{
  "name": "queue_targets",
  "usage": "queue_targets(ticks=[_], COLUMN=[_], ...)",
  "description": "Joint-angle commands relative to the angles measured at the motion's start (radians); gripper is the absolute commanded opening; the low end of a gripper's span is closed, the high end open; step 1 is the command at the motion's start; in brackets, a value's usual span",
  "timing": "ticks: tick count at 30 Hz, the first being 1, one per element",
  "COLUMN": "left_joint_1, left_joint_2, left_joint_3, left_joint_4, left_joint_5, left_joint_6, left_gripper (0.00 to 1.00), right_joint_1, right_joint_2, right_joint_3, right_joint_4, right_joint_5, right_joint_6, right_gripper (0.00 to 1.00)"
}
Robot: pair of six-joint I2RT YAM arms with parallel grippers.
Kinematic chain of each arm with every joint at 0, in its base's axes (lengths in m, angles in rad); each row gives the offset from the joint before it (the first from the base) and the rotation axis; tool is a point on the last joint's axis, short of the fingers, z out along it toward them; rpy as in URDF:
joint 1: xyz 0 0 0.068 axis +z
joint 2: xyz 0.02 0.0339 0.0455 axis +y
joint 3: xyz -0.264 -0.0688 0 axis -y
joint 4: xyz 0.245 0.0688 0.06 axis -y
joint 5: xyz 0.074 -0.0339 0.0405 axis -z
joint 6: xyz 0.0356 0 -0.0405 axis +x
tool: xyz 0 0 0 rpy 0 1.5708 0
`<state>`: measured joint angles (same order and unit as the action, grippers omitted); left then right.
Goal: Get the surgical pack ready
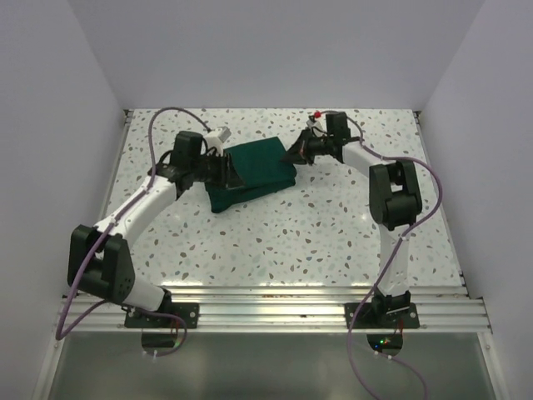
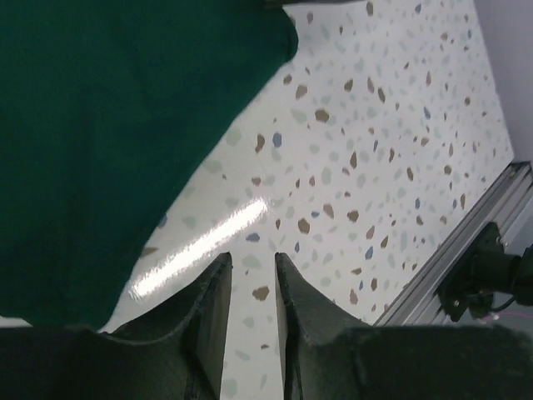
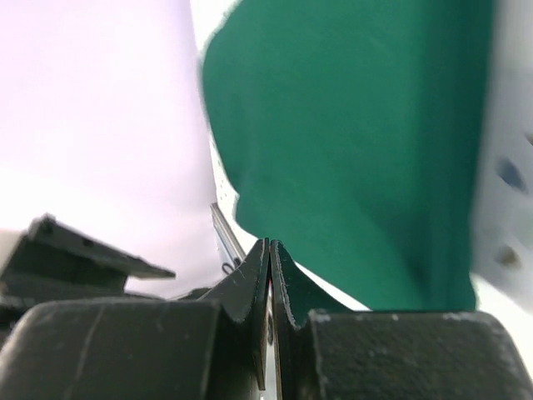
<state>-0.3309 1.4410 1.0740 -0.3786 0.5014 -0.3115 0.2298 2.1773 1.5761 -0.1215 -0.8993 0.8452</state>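
The green cloth (image 1: 256,171) lies toward the counter's (image 1: 333,233) far edge. The left claw (image 2: 251,265), slightly spread and empty, is beside its left edge; the right claw (image 3: 269,247), pressed together, is at its right corner.

**Surface finishes around the left gripper**
Drape (image 2: 100,142), ahead and left of the left gripper (image 2: 252,265): dark green cloth, matt, smooth. Table top (image 2: 375,150) beneath the fingertips: speckled, stone-like, glossy, with a glare streak. Fingers (image 2: 212,308): black, matt, finely grained. Rail (image 2: 466,246) to the right: bare metal, dull sheen.
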Motion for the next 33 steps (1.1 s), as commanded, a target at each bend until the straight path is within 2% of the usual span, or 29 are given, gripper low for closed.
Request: queue_targets(ticks=[1, 5, 8, 11, 17, 24, 27, 30, 33], left_joint_1=[0.067, 0.096, 0.119, 0.121, 0.121, 0.141, 0.147, 0.148, 0.147], left_joint_2=[0.105, 0.238, 0.318, 0.340, 0.346, 0.309, 0.283, 0.205, 0.118], left_joint_3=[0.099, 0.144, 0.123, 0.063, -0.106, -0.272, -0.250, -0.215, -0.160], left_joint_4=[0.112, 0.201, 0.292, 0.439, 0.521, 0.452, 0.380, 0.287, 0.222], left_joint_5=[0.104, 0.202, 0.267, 0.295, 0.328, 0.289, 0.255, 0.238, 0.243], left_joint_6=[-0.090, -0.129, -0.169, -0.214, -0.215, -0.124, -0.065, -0.038, -0.040], left_gripper=[0.30, 0.27, 0.25, 0.26, 0.25, 0.24, 0.23, 0.23, 0.24], right_joint_1=[0.032, 0.049, 0.048, 0.046, 0.036, 0.022, 0.023, 0.023, 0.025], right_joint_2=[0.033, 0.082, 0.105, 0.104, 0.092, 0.070, 0.046, 0.006, -0.033], right_joint_3=[0.120, 0.165, 0.150, 0.098, -0.051, -0.140, -0.119, -0.068, -0.056], right_joint_4=[-0.009, -0.003, -0.007, -0.021, -0.009, -0.009, -0.033, -0.133, -0.121], right_joint_5=[-0.007, -0.024, -0.047, -0.059, -0.052, -0.035, -0.038, -0.023, -0.029], right_joint_6=[0.021, 0.040, 0.032, -0.014, -0.066, -0.097, -0.104, -0.162, -0.126], right_gripper=[0.05, 0.05, 0.04, 0.04, 0.04, 0.04, 0.04, 0.04, 0.04])
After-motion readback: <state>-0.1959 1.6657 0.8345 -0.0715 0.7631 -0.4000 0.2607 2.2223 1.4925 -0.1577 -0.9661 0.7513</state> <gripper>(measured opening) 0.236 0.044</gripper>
